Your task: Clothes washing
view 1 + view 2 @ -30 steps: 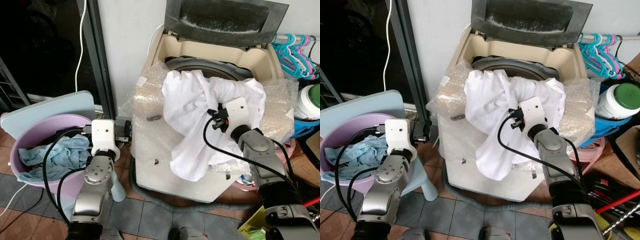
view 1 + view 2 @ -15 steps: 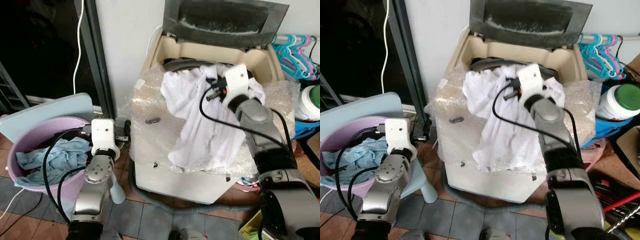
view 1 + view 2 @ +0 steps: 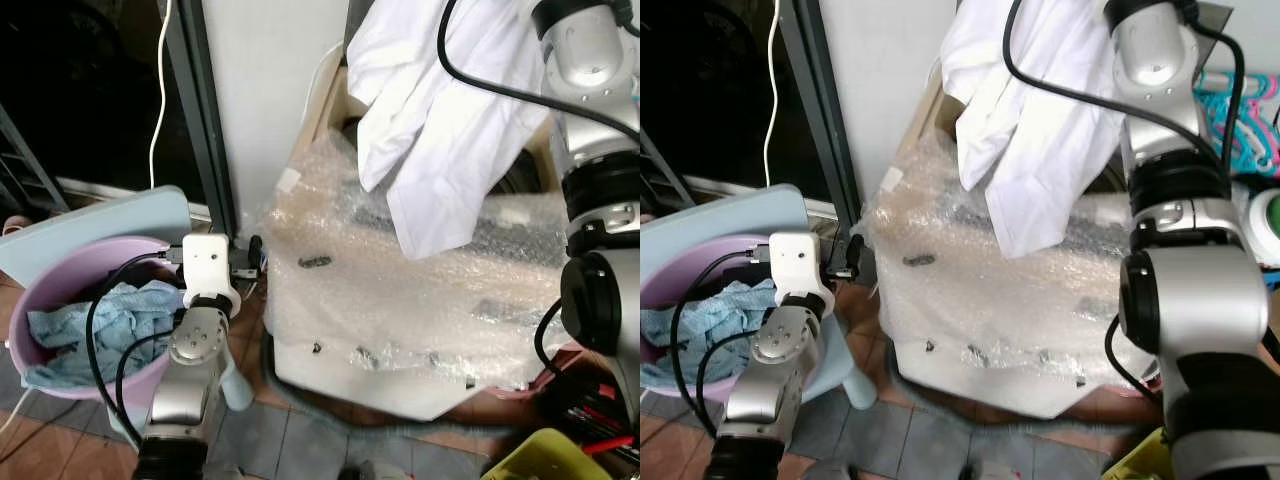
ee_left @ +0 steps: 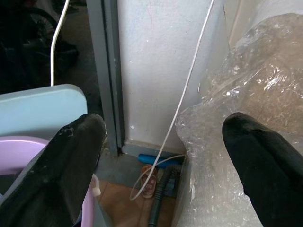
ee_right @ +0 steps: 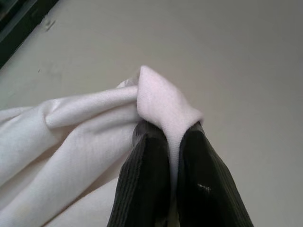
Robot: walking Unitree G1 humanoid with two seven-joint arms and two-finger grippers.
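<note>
White garment is now being held high above the washing machine; a second ago it was draped over the bubble-wrapped top and front, half a second ago it was being pulled up off the rim; now it is hanging free, lower edge just over the opening; judged: lift is done, garment is being positioned for dropping into the drum.

Right tool is being kept clenched on a fold of the white garment, cloth pinched between both fingers in the right wrist view; right arm is raised well above the machine.

Left tool is being held released, fingers wide apart, nothing between them; it is parked between the pink basin and the machine, pointing at the wall and door frame; left arm position is unchanged against the earlier frames.

Containers: pink basin is holding a crumpled light-blue cloth, not yet loaded; drum opening is mostly being hidden by the hanging garment and bubble wrap, so its contents cannot be told; machine top is being left bare of the garment now.
</note>
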